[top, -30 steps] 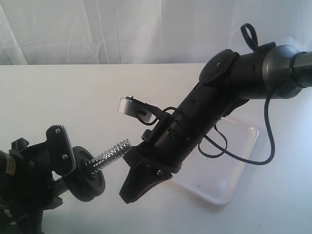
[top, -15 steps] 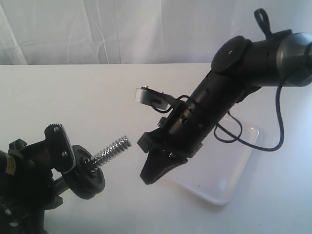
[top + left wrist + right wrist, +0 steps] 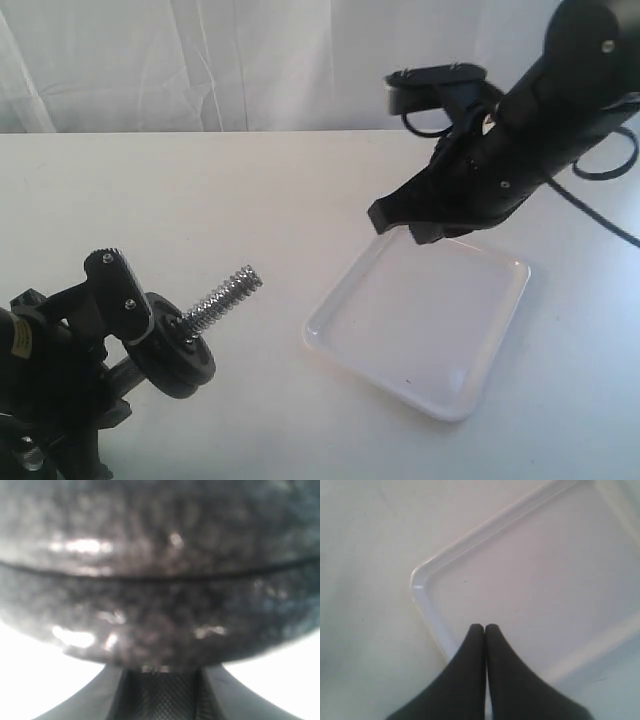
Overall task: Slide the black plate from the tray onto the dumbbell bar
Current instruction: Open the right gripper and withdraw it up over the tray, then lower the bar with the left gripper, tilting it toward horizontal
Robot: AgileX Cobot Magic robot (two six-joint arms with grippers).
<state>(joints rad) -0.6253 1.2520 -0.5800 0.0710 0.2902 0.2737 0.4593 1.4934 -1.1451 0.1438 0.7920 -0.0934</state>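
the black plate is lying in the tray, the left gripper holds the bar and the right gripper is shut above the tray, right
Not quite. The black plate sits on the dumbbell bar, not in the tray; the exterior view shows it. The left gripper does hold the bar, and the right gripper is shut above the tray.

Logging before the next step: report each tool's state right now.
Left tool: closed on the dumbbell bar, which carries the black plate.
Right tool: closed, holding nothing.
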